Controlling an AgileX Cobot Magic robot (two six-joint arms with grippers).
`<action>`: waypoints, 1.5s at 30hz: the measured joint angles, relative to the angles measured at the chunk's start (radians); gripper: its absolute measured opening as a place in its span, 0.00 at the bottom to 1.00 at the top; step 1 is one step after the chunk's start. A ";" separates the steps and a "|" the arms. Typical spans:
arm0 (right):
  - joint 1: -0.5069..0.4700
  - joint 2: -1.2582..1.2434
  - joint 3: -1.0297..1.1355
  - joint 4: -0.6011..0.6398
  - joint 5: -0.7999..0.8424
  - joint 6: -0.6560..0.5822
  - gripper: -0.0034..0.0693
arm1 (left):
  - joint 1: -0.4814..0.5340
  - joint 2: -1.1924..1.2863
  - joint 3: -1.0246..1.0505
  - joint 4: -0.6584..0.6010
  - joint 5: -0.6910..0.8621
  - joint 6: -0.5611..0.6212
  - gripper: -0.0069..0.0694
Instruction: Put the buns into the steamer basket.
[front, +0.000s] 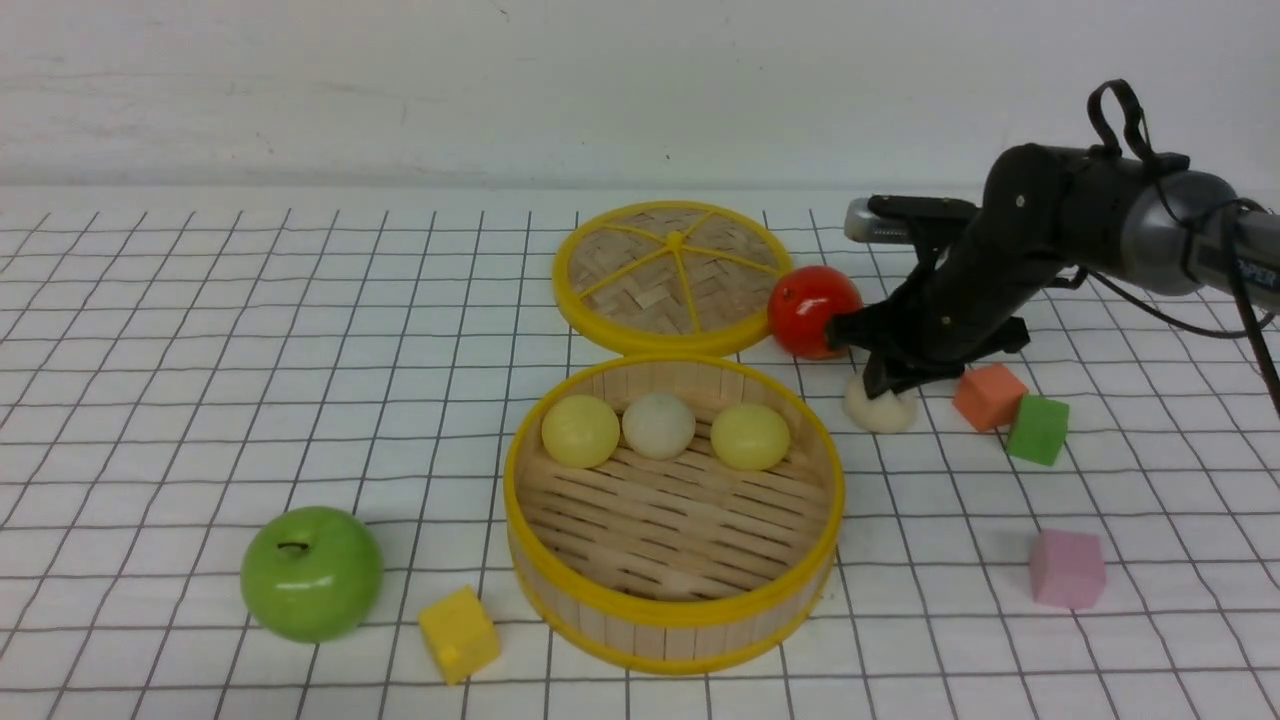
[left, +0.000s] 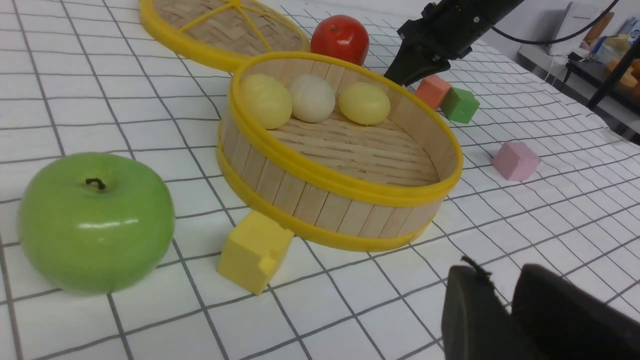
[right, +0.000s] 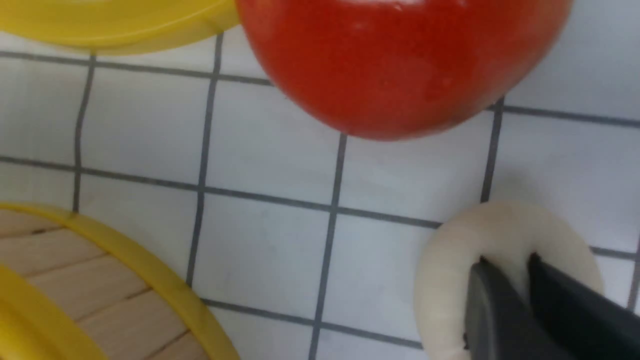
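Note:
The steamer basket (front: 670, 612) stands at the front middle and holds three buns along its far wall: a pale yellow one (front: 580, 430), a cream one (front: 658, 425) and a pale yellow one (front: 750, 437). They also show in the left wrist view, inside the basket (left: 320, 200). The fourth bun (front: 880, 410), cream-beige, lies on the table to the right of the basket. My right gripper (front: 880, 385) is down on top of it, jaws pinched into its soft top (right: 507, 260). The bun (right: 450, 270) rests on the cloth. My left gripper (left: 492, 272) is part open and empty, low near the basket's front.
A red apple (front: 812, 310) sits right behind the right gripper, beside the woven lid (front: 672, 275). Orange (front: 989, 396) and green (front: 1037, 430) cubes lie just right of the bun, a pink cube (front: 1067, 569) nearer. A green apple (front: 311, 572) and yellow cube (front: 458, 634) are front left.

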 joint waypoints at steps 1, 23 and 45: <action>0.000 -0.006 0.000 0.000 0.002 -0.010 0.07 | 0.000 0.000 0.000 0.000 0.000 0.000 0.26; 0.322 -0.361 0.277 0.067 0.088 -0.099 0.07 | 0.000 0.000 0.000 0.000 0.000 0.000 0.28; 0.388 -0.434 0.290 0.095 0.190 0.012 0.63 | 0.000 0.000 0.000 0.000 0.000 0.000 0.30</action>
